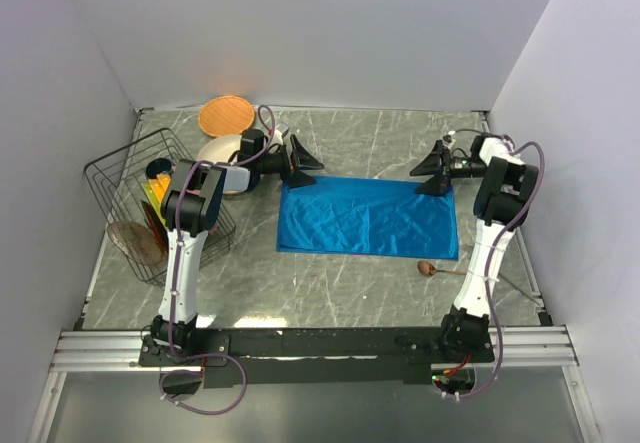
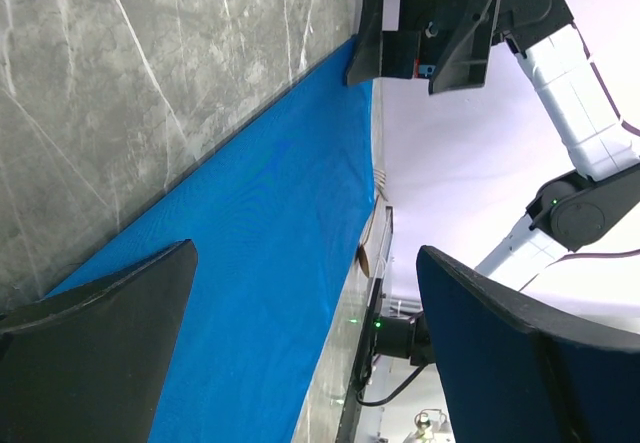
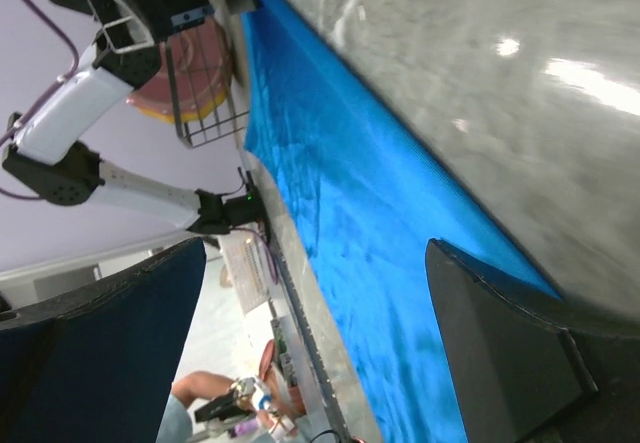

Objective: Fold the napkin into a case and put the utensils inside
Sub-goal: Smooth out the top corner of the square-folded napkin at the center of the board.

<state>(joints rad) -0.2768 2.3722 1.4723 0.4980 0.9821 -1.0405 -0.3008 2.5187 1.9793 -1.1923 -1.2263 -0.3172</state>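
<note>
The left claw [image 1: 304,167] stands wide, with nothing between its fingers. It hangs at the far left corner of the napkin [image 1: 367,218] and points right along the cloth's far edge. In its own wrist view the left claw [image 2: 310,353] has one dark finger [image 2: 100,343] over the grey bench [image 2: 120,93] and the other on the cloth's side, so the blue edge runs between them. Whether the fingers touch the cloth I cannot tell.

The right claw [image 1: 431,175] is wide too and holds nothing. It sits at the napkin's far right corner, facing left toward the other claw. Seen from the left wrist, one of its fingers [image 2: 365,38] comes down right at that corner.

The napkin [image 3: 340,193] lies flat in the middle of the bench [image 1: 350,288] as a bright blue rectangle, longer from left to right, with light wrinkles. A wooden spoon [image 1: 426,268] lies on the bench just beside the napkin's near right corner, apart from the cloth, bowl to the left.

At the left, a wire rack [image 1: 120,168] holds flat plates. An orange plate [image 1: 226,116] and a white plate [image 1: 213,150] lie at the far left, behind the left arm.
</note>
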